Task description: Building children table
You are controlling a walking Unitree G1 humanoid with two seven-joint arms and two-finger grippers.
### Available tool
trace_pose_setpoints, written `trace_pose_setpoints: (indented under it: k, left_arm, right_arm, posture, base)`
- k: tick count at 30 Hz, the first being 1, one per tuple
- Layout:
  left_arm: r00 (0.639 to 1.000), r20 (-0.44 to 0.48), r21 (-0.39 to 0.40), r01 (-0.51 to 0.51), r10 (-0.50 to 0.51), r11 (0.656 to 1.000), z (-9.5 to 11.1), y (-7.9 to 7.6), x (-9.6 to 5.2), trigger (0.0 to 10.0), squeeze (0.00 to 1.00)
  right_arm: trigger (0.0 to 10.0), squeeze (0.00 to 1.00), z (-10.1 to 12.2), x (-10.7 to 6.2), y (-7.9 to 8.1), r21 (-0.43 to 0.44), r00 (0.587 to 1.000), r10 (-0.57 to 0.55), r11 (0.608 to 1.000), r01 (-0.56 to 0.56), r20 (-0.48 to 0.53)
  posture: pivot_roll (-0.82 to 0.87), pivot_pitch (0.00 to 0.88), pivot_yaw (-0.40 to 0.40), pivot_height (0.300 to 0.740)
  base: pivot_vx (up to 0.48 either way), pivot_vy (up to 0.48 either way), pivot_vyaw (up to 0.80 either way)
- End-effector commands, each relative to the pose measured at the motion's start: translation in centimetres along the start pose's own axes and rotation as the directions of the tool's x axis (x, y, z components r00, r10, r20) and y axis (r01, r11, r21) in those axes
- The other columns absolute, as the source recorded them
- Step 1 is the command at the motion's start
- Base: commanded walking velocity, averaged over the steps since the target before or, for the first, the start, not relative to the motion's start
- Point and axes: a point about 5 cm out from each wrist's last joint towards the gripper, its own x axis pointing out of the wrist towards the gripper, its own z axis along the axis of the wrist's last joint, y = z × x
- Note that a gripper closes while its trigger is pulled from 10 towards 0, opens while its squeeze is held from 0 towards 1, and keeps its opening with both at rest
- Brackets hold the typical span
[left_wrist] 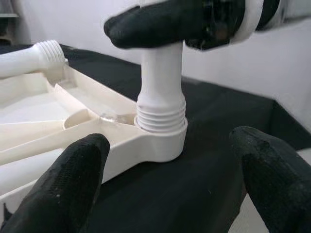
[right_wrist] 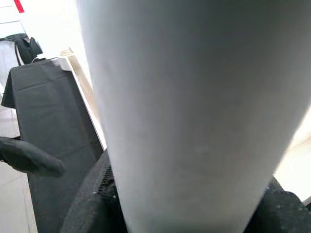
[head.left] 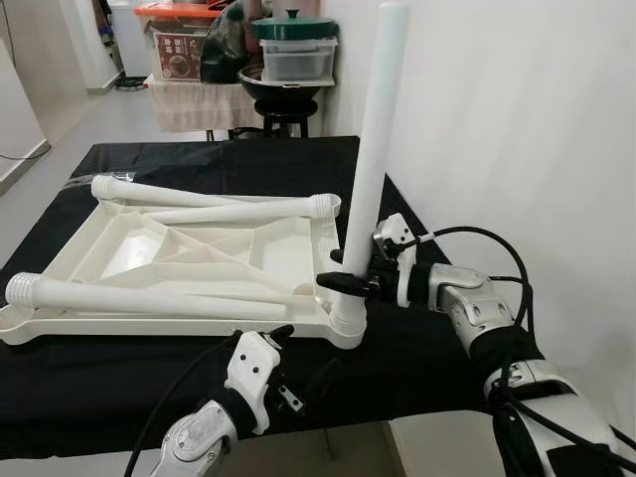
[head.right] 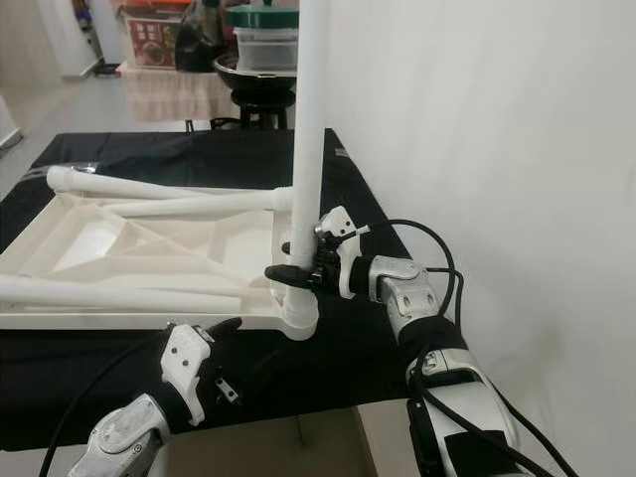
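A white plastic tabletop (head.left: 179,253) lies upside down on a black-covered table (head.left: 417,348). One white leg (head.left: 376,139) stands upright in the near right corner socket (head.left: 348,326), its thread showing (left_wrist: 161,119). My right gripper (head.left: 348,282) is shut on this upright leg low down, close to the socket. Three other legs lie loose on the tabletop: one along the near edge (head.left: 139,298), two at the far side (head.left: 229,206). My left gripper (head.left: 281,348) is open, hovering just in front of the socket corner, fingers (left_wrist: 63,189) apart and touching nothing.
A white wall runs close along the right side (head.left: 517,129). Beyond the table stands a stool with a black bowl and stacked containers (head.left: 293,60), beside a cloth-covered stand with boxes (head.left: 189,50). The black cloth's front edge is near my arms.
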Motion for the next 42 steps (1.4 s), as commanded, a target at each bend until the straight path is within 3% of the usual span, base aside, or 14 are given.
trace_pose_setpoints:
  k: [1,12,14,15,17,25,26,28,29,31,34,37,38,42]
  left_arm:
    - [1.0,-0.003,-0.014,0.011,-0.011,1.0,-0.4,0.0,-0.1,10.0,0.0]
    - [0.997,0.051,-0.118,0.061,-0.055,0.991,-0.4,0.1,0.3,10.0,0.0]
    - [0.997,0.059,-0.132,0.066,-0.058,0.989,-0.3,0.3,0.3,10.0,0.0]
    - [0.997,0.059,-0.132,0.066,-0.058,0.989,-0.3,0.3,0.3,10.0,0.0]
    - [0.996,0.059,-0.138,0.072,-0.065,0.988,-0.4,0.4,0.4,10.0,0.0]
    - [0.995,0.058,-0.171,0.096,-0.087,0.981,-0.7,0.5,0.6,10.0,0.0]
    - [0.994,0.059,-0.17,0.096,-0.087,0.981,-0.7,0.4,0.6,10.0,0.0]
    - [0.994,0.059,-0.169,0.096,-0.087,0.981,-0.7,0.4,0.7,10.0,0.0]
    - [0.994,0.06,-0.171,0.097,-0.088,0.98,-0.7,0.3,0.7,10.0,0.0]
    - [0.994,0.061,-0.172,0.097,-0.088,0.98,-0.7,0.3,0.8,10.0,0.0]
    - [0.993,0.061,-0.178,0.105,-0.096,0.978,-0.7,0.2,0.8,10.0,0.0]
    - [0.993,0.062,-0.183,0.112,-0.103,0.977,-0.8,0.1,0.9,10.0,0.0]
    - [0.992,0.062,-0.188,0.118,-0.108,0.975,-0.8,0.0,1.0,10.0,0.0]
    - [0.992,0.063,-0.191,0.123,-0.113,0.974,-0.9,0.0,1.1,10.0,0.0]
  right_arm:
    - [0.0,0.0,0.4,-0.6,-0.4,-0.004,0.999,-0.014,1.0,0.014,0.036]
    - [0.0,0.0,-1.1,-2.6,-0.7,0.047,0.972,-0.222,0.975,0.219,0.074]
    - [0.0,0.0,-5.3,-0.3,1.4,0.122,0.818,-0.572,0.81,0.574,-0.05]
    - [0.0,0.0,-5.3,-0.3,1.4,0.122,0.818,-0.572,0.81,0.574,-0.05]
    - [0.0,0.0,-7.9,1.7,5.2,0.186,0.756,-0.644,0.733,0.654,-0.116]
    - [0.0,0.0,-7.3,3.4,5.7,0.164,0.775,-0.623,0.758,0.631,-0.104]
    - [10.0,0.0,-7.1,3.5,5.5,0.155,0.764,-0.633,0.748,0.645,-0.123]
    - [10.0,0.0,-6.6,3.6,5.4,0.168,0.781,-0.615,0.763,0.624,-0.11]
    - [10.0,1.0,-5.6,3.7,5.6,0.17,0.815,-0.577,0.799,0.578,-0.057]
    - [10.0,1.0,-5.2,3.7,5.7,0.161,0.816,-0.576,0.802,0.575,-0.044]
    - [10.0,1.0,-2.7,4.4,6.4,0.18,0.934,-0.35,0.926,0.332,0.077]
    - [10.0,1.0,-1.6,3.9,5.8,0.108,0.958,-0.262,0.962,0.25,0.115]
    - [10.0,0.0,-1.0,3.5,4.9,0.052,0.972,-0.201,0.979,0.196,0.118]
    - [10.0,0.0,-0.3,2.7,3.6,-0.002,0.989,-0.112,0.994,0.113,0.096]
  posture:
    - [0.04,0.0,-0.074,0.74]
    - [-0.01,0.0,-0.049,0.74]
    - [-0.03,0.0,-0.05,0.74]
    - [-0.03,0.0,-0.05,0.74]
    - [-0.03,0.0,-0.031,0.74]
    - [0.0,0.0,-0.064,0.74]
    - [0.01,0.0,-0.068,0.74]
    - [0.01,0.0,-0.07,0.74]
    - [0.01,0.0,-0.072,0.74]
    - [0.01,0.0,-0.072,0.74]
    - [0.01,0.0,-0.076,0.74]
    - [0.01,0.0,-0.076,0.74]
    - [0.02,0.0,-0.082,0.74]
    - [0.02,0.0,-0.087,0.74]
  base:
    - [0.0,0.0,0.0]
    - [0.0,0.0,0.0]
    - [0.0,0.0,0.0]
    - [0.0,0.0,0.0]
    - [0.0,0.0,0.0]
    - [0.0,0.0,0.0]
    - [0.0,0.0,0.0]
    - [0.0,0.0,0.0]
    - [0.0,0.0,0.0]
    - [0.0,0.0,0.0]
    - [0.0,0.0,0.0]
    - [0.0,0.0,0.0]
    - [0.0,0.0,0.0]
    - [0.0,0.0,0.0]
